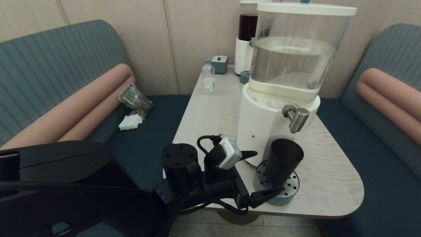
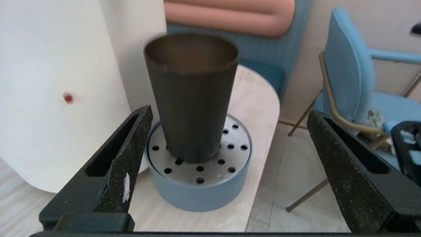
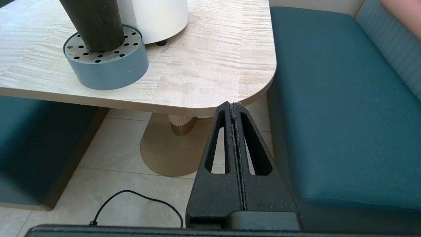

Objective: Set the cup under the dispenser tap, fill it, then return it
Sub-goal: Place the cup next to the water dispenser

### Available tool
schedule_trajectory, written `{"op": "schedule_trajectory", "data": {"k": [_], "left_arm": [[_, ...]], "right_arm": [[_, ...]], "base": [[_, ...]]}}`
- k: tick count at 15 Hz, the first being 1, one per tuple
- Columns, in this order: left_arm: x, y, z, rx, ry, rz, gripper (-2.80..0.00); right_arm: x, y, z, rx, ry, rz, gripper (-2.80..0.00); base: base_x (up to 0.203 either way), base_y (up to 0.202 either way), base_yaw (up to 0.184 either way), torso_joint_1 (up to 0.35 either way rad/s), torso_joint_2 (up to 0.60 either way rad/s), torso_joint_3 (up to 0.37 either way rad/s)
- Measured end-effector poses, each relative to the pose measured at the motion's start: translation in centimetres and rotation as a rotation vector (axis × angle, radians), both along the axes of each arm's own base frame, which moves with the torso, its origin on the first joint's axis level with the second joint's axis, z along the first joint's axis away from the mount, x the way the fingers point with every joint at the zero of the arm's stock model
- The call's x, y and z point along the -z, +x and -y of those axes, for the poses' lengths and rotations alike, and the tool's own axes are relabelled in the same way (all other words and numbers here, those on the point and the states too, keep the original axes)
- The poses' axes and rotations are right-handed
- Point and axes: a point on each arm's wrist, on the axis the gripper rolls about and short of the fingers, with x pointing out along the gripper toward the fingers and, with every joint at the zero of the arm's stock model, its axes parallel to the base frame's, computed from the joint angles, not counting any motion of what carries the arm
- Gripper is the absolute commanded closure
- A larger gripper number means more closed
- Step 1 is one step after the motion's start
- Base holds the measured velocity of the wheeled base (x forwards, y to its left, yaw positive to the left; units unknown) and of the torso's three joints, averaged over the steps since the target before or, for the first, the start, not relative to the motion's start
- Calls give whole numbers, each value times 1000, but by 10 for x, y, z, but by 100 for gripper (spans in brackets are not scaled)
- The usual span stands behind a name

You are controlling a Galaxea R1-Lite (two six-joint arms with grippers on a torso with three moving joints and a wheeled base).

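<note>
The dark brown cup stands upright on the round blue perforated drip tray, just below the brushed-steel dispenser tap of the large clear-tank, white-based dispenser. My left gripper is open at the table's near edge, level with the cup's lower half and just short of it. In the left wrist view the cup rises a little beyond the gripper, touching neither finger. My right gripper is shut on nothing, parked below the table's near right corner; from there the cup shows on the tray.
A smaller dispenser with dark red liquid, a teal box and a small clear bottle stand at the back of the pale wooden table. Blue benches flank it; packets lie on the left one. A blue chair stands beyond.
</note>
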Motion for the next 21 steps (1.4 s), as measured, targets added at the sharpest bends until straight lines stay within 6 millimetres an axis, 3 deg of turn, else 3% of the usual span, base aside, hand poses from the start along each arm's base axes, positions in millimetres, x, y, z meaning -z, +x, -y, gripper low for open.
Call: {"op": "schedule_trajectory", "data": {"k": [13,21], "left_arm": [[30,40,26,-21,-16,8,-280],[36,51,38,-14,-37,20,-280]], "right_arm": [[0,0,0,0,0,0,0],[0,0,0,0,0,0,0]], "base": [[0,0,0,0,0,0],[0,0,0,0,0,0]]}}
